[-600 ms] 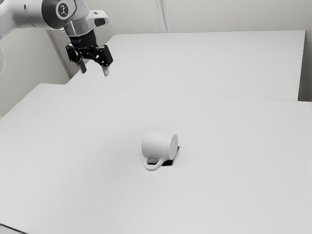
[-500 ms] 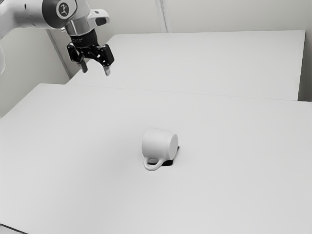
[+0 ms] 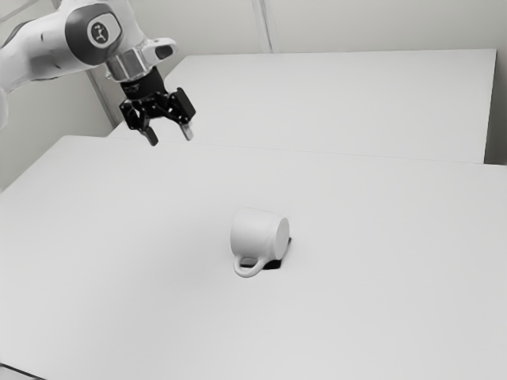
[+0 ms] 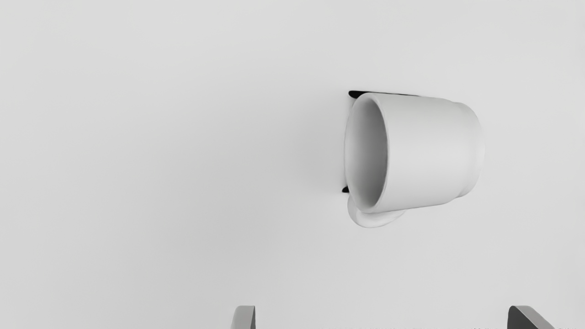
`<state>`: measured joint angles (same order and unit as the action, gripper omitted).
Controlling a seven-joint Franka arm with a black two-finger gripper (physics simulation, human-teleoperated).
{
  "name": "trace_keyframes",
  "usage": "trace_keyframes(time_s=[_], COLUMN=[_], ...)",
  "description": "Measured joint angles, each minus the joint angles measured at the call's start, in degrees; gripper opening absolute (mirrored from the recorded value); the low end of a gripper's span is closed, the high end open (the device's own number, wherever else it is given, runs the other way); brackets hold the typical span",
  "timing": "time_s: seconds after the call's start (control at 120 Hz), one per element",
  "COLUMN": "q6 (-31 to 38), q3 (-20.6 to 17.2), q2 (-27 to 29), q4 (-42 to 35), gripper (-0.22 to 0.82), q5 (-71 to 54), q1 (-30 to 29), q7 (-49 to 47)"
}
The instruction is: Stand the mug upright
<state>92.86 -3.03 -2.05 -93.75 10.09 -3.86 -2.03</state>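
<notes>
Reaching well means bringing the gripper [image 3: 170, 136], fingers wide apart, from the exterior view's left, clear of the handle [image 3: 248, 273], squarely over the mug [image 3: 255, 232], lying on its side on the table [image 3: 380, 261], before closing

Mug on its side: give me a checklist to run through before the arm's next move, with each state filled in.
1. Gripper open: ok, fingers apart.
2. Gripper clear of the mug: ok, above and away from it.
3. Gripper lined up at the mug: not ok, off toward the exterior view's left.
4. Handle located: ok, beside the rim.
5. Black shape under the mug identified: cannot tell.
</notes>
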Motion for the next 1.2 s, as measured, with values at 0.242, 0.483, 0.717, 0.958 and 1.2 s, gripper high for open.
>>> trace_keyframes(time_s=[0.242,0.483,0.717,0.958,1.2], q6=[5.7,14.0,19.0,20.0,15.9], q3=[0.1,0.0,0.0,-0.1,-0.1], q2=[-2.4,-4.3,-8.9,-13.1,-15.6], q4=[-7.7,-15.7,-17.8,-19.3,-19.6], gripper=[0.6,0.6,0.6,0.6,0.6], q5=[10.8,19.9,28.9,36.9,44.0], q1=[-6.8,-6.1,-6.1,-6.2,-6.1], q7=[4.0,13.2,22.0,30.1,38.3])
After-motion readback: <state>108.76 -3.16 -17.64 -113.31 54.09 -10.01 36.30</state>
